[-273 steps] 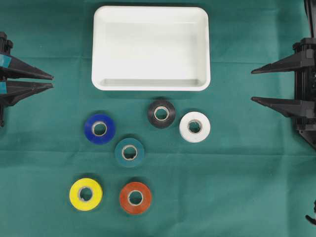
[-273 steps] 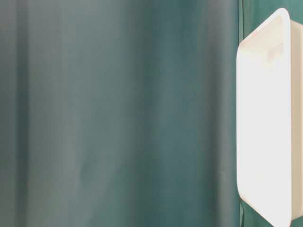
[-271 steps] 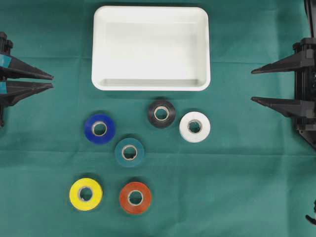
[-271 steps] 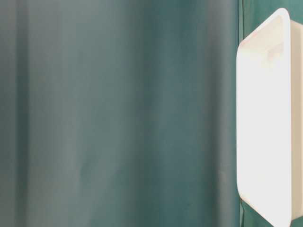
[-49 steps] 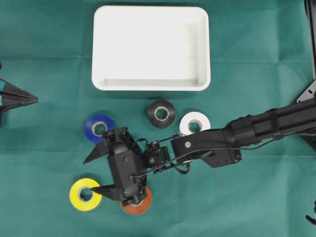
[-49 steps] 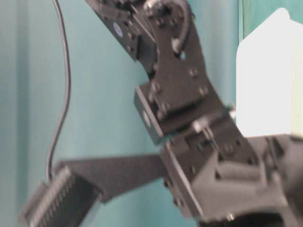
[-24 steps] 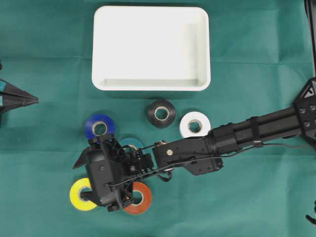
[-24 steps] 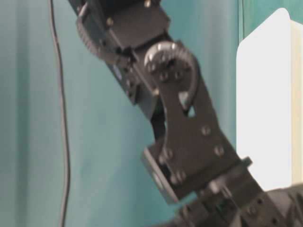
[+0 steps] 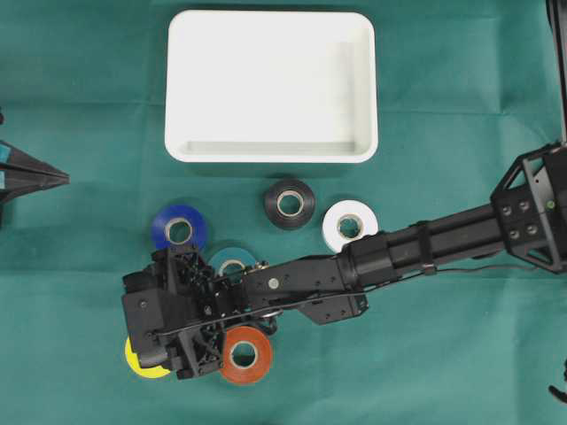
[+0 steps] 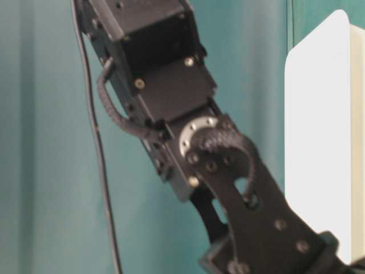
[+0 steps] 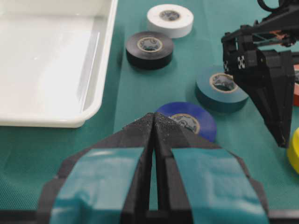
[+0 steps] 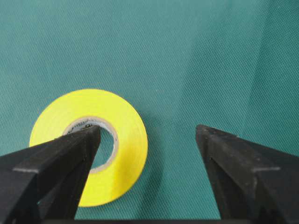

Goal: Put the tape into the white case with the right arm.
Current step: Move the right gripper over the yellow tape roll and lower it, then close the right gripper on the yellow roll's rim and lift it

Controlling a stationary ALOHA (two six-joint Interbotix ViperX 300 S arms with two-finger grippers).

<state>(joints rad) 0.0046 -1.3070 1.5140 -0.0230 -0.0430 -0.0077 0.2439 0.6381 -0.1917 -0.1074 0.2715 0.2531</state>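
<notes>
On the green cloth worktop (image 9: 461,354) the smooth white case (image 9: 270,86) holds nothing. Below it lie six flat tape rolls. Reaching across, the right end effector (image 12: 147,135) is spread wide, one finger over the yellow tape's (image 12: 93,140) cardboard core, gripping nothing; overhead, its body hides most of that roll. The teal-patched left end effector (image 11: 153,123) has its fingers pressed together, empty.

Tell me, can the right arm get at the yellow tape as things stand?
Probably yes. The right tool is open directly over the yellow tape, one finger above its hole, and nothing lies between.
</notes>
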